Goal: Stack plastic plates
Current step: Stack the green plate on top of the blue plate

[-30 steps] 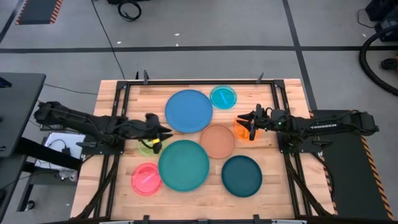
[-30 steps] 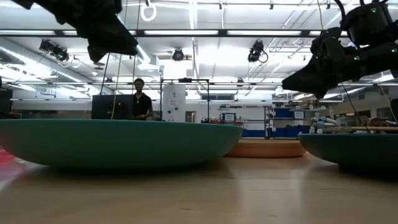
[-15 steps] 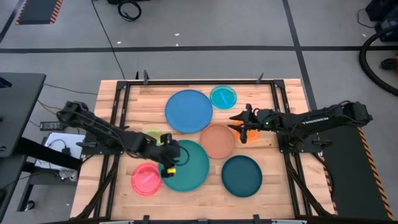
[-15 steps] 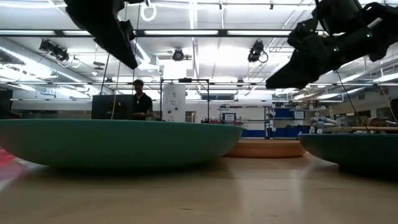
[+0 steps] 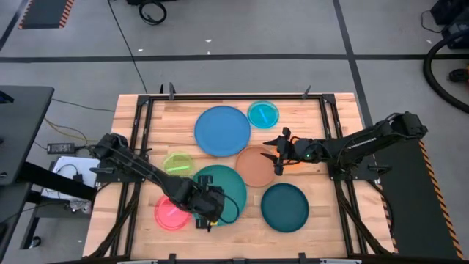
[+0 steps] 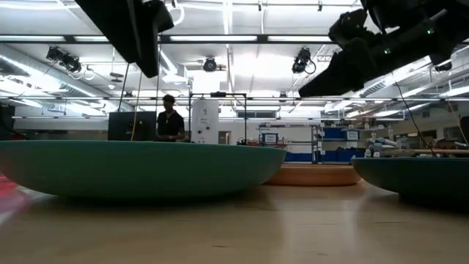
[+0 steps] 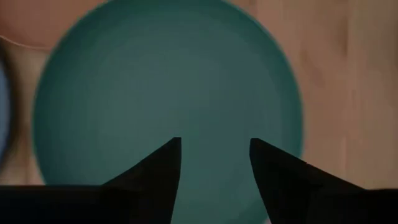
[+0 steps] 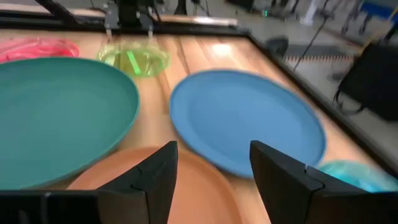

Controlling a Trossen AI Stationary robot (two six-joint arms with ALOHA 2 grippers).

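My left gripper (image 5: 209,208) hangs open over the large teal plate (image 5: 220,192), fingers pointing down at its near part (image 7: 214,146); the plate (image 7: 168,87) lies flat on the table. My right gripper (image 5: 278,158) is open and level over the right edge of the tan-brown plate (image 5: 254,167), which fills the space below its fingers (image 8: 211,155). Blue plate (image 5: 222,130), cyan plate (image 5: 263,114), lime plate (image 5: 177,163), pink plate (image 5: 168,213) and dark teal plate (image 5: 284,207) lie singly on the wood. The orange plate is almost wholly hidden under my right arm.
A black frame (image 5: 139,110) runs around the wooden table top. In the low view the teal plate (image 6: 139,169), tan-brown plate (image 6: 315,174) and dark teal plate (image 6: 414,177) sit in a row. A person (image 6: 170,121) stands far behind the table.
My left gripper has swung from above the lime plate toward the near edge and the right, ending over the teal plate with its fingers tipped down; the lime plate now shows uncovered. My right gripper has moved left from over the orange plate to the tan-brown plate's edge.
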